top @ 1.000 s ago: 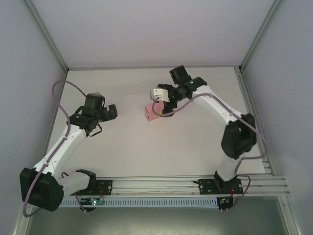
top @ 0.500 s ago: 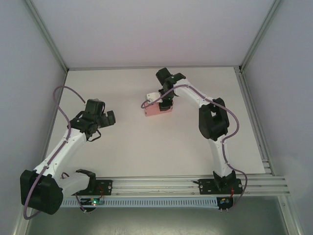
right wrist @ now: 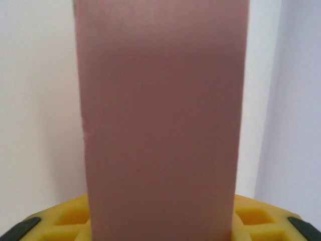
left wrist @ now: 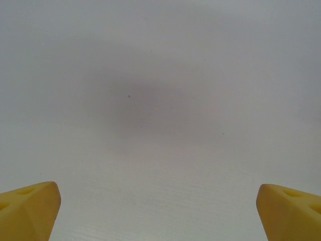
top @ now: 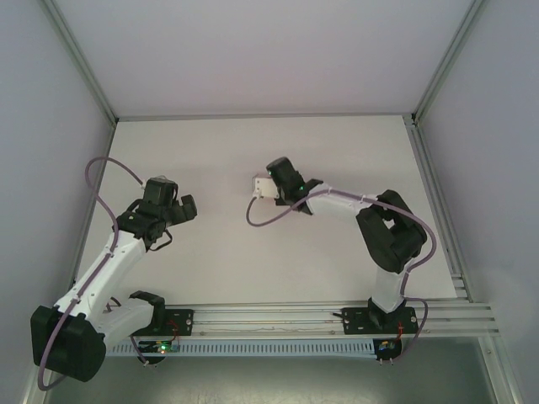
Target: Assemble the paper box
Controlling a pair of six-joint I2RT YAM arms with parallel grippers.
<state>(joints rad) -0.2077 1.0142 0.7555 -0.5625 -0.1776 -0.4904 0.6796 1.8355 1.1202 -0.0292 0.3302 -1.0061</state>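
The paper box [right wrist: 160,115] is a pale pink card block standing tall and close in the right wrist view. Its lower end sits between the yellow fingers [right wrist: 60,221], and my right gripper [right wrist: 160,223] is shut on it. From above, the right gripper [top: 282,187] is near the middle of the table, and its wrist hides the box. My left gripper [top: 180,208] hovers at the left of the table. Its yellow fingertips [left wrist: 27,211] stand far apart with bare table between them, so the left gripper [left wrist: 160,213] is open.
The white table [top: 253,252] is walled by grey panels at the back and both sides. A metal rail [top: 320,316] with both arm bases runs along the near edge. A purple cable [top: 257,215] loops from the right wrist.
The right arm folded and drew its wrist from the back toward the table's middle. Its jaws closed on the pink box, which no longer shows from above. The left arm shifted slightly.
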